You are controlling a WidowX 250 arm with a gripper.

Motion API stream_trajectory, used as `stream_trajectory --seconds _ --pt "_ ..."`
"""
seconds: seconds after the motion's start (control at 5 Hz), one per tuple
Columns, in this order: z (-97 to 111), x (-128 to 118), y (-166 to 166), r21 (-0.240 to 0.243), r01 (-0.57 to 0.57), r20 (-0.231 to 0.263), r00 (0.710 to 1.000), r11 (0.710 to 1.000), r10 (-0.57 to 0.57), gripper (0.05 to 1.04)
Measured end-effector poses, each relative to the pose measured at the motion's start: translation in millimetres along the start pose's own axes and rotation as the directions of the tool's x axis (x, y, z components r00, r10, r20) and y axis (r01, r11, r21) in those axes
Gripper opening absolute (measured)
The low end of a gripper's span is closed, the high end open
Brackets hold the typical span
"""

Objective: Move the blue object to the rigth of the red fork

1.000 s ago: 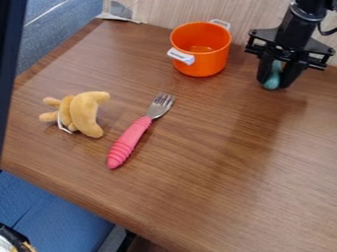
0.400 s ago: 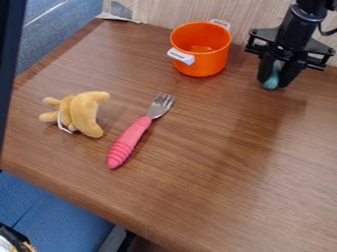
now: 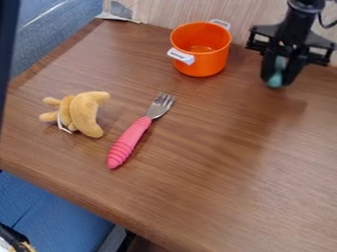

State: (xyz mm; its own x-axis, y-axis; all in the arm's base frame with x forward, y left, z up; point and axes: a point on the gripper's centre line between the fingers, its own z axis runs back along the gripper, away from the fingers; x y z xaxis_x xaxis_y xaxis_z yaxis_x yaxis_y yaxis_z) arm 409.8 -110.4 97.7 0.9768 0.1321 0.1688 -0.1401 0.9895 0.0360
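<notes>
black two-finger gripper [image 3: 282, 78] pinches rounded blue-green object [image 3: 276, 78]
likely clamped for carrying to the pink-handled metal fork's [image 3: 138, 131] right

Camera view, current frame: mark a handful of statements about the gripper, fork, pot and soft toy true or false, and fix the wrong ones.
1. The gripper holds a blue-green object. True.
2. The fork lies inside the orange pot. False: it lies on the table, nearer the camera than the pot.
3. The tan soft toy is left of the fork in the view. True.
4. The fork's tines point toward the camera. False: they point away, and the pink handle is nearer.
5. The pot has white handles. True.
</notes>
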Motion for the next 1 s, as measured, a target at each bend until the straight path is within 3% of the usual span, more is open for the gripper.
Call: stream_trajectory --seconds 0.2,0.4,0.8,1.0 --pt "27.0 1.8 9.0 -0.053 0.013 0.038 0.999 0.999 -0.011 0.362" --pt "42.0 -16.0 23.0 -0.089 0.059 0.051 0.997 0.994 -0.054 0.362" --pt "62.5 -77.4 64.9 -0.123 0.135 0.077 0.989 0.983 -0.126 0.362" --pt "59.6 -111.9 78.2 -0.127 0.207 0.048 0.978 0.970 -0.202 0.362"
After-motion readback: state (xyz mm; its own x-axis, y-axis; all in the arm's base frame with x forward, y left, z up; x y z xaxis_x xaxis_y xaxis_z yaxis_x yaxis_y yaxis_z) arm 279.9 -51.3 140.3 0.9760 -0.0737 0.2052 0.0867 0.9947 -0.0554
